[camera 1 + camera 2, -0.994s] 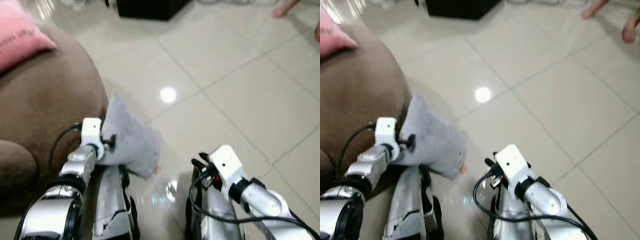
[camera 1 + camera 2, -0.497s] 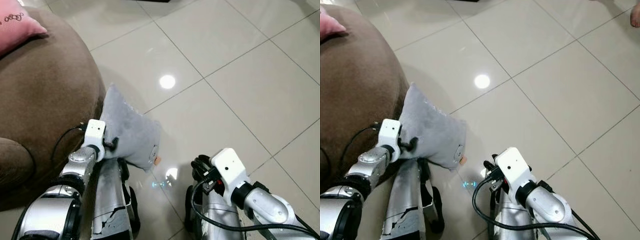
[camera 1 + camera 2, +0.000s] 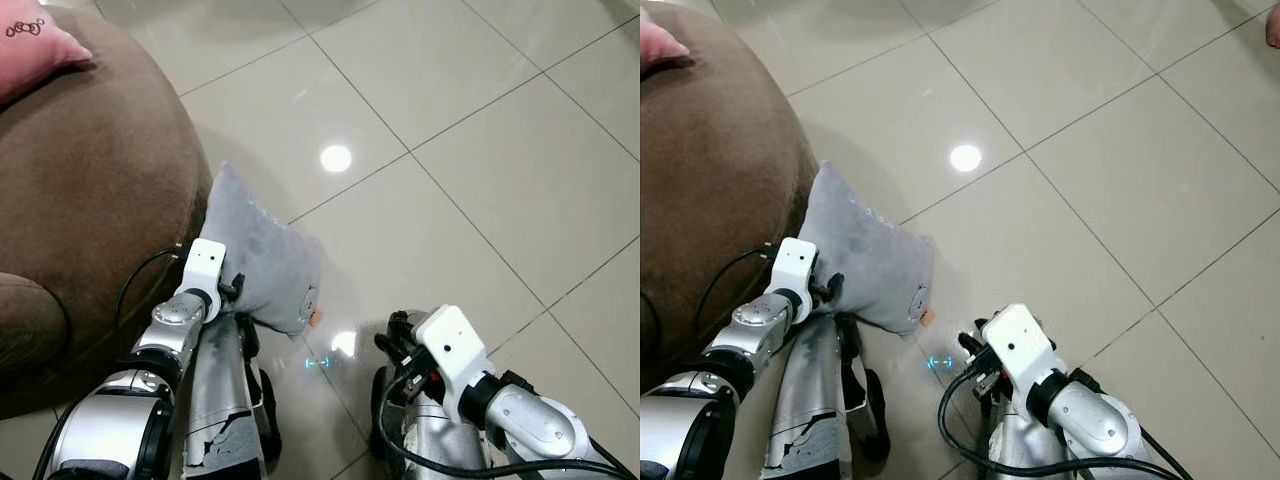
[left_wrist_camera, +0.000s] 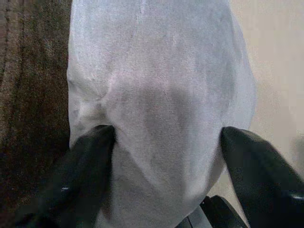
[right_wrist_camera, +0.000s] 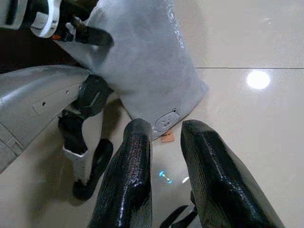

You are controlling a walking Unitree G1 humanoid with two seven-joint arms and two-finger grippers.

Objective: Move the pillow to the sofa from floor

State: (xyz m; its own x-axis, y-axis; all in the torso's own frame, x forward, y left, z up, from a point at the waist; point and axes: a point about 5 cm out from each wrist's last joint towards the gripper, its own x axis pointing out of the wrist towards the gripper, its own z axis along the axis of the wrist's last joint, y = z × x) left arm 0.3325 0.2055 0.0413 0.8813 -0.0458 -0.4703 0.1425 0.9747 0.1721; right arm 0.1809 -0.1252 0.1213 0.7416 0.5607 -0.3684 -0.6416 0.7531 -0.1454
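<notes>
A grey pillow (image 3: 265, 265) stands on the tiled floor, leaning against the side of the brown sofa (image 3: 90, 180). My left gripper (image 3: 228, 290) is at its lower near edge. In the left wrist view the pillow (image 4: 156, 95) sits between the two black fingers (image 4: 90, 161), which press into its creased fabric from both sides. My right gripper (image 5: 164, 130) hangs low beside my right leg, a short way from the pillow's corner (image 5: 166, 121). Its fingers are a little apart and hold nothing.
A pink cushion (image 3: 35, 45) lies on the sofa at the far left. My silver legs (image 3: 225, 410) stand right beside the pillow. Glossy beige tiles (image 3: 480, 180) stretch ahead and to the right. A person's foot (image 3: 1272, 30) shows at the far right edge.
The camera has tipped downward, so the far room has left the picture. My left wrist has edged a little closer to the pillow. The pillow stays on the floor.
</notes>
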